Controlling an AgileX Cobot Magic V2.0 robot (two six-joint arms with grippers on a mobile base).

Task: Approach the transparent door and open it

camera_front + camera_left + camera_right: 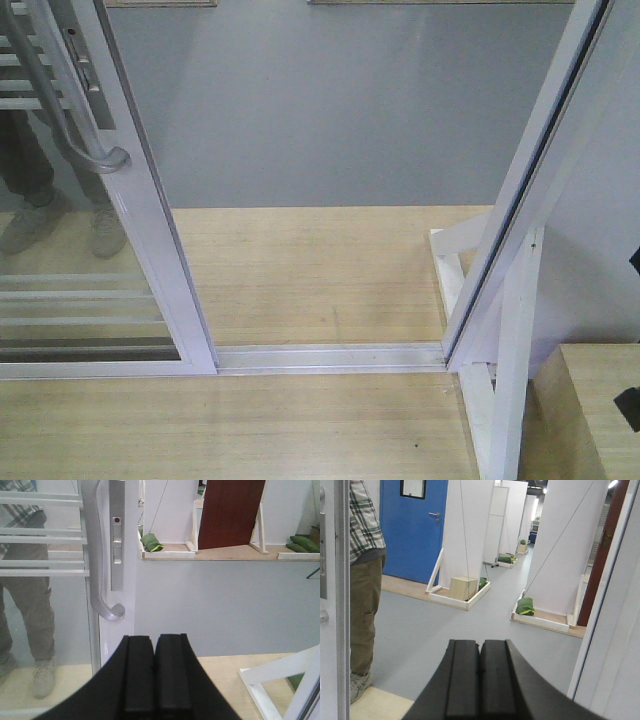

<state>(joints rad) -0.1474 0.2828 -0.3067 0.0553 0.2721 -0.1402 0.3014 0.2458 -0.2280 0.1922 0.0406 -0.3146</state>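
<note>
Grippers: left gripper [154, 672] has its 2 black pads pressed flat together with nothing between them; right gripper [480, 677] likewise — pads together, empty.
Contact: neither gripper touches the door; both hang in open air before the doorway.
Handle: the curved handle [100, 570] sits on the door's side rail, just above and left of the left gripper in its wrist view; its hooked end turns toward the rail.
Door: the door [130, 190] stands at the left in the front view, glass with thin white bars, its bottom edge in the floor track [330, 357].
Opening: a wide gap lies between the door's edge and the slanted post [540, 170] at the right, with grey floor visible through it.
Bystander: a person [25, 580] stands behind the glass.
Progress: approach looks done — the robot is at the threshold; judging by the gap, the door seems largely open.
Left: perhaps only the last slide, if any; whether the door can travel further cannot be told.
</note>
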